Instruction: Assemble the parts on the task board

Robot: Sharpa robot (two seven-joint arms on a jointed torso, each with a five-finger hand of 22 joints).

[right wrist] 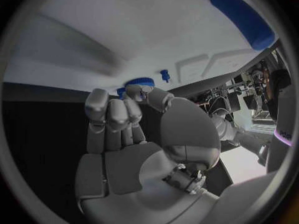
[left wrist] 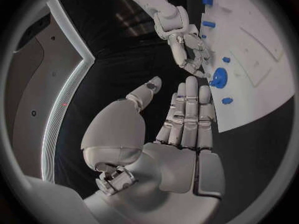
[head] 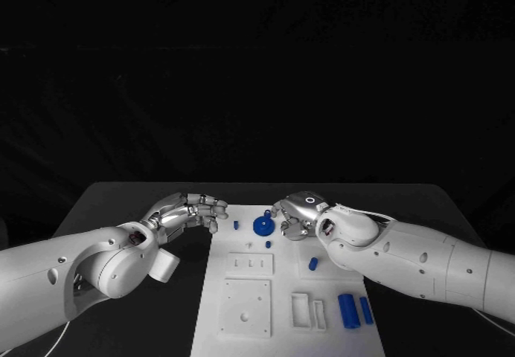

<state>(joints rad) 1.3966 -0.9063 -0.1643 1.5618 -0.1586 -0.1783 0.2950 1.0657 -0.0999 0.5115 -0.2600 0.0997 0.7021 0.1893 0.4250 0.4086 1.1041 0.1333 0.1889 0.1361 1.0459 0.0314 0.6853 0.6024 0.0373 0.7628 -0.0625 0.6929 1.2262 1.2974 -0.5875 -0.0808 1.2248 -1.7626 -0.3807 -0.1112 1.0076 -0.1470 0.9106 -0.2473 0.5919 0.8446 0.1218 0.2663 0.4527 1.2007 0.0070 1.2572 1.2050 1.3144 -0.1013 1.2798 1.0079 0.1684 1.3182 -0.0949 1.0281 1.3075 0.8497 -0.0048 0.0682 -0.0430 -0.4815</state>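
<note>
The flat white plastic-looking task board (head: 281,297) has a smooth, matt face with shallow moulded recesses, and the round blue knurled wheel part (head: 264,224) standing in it shows a ribbed rim and a dull plastic look. The long blue cylinder part (head: 347,310) looks smooth, with a faint sheen. Both silver many-fingered hands, left (head: 191,211) and right (head: 299,213), have satin metallic shells, and the black table (head: 129,216) is matt
</note>
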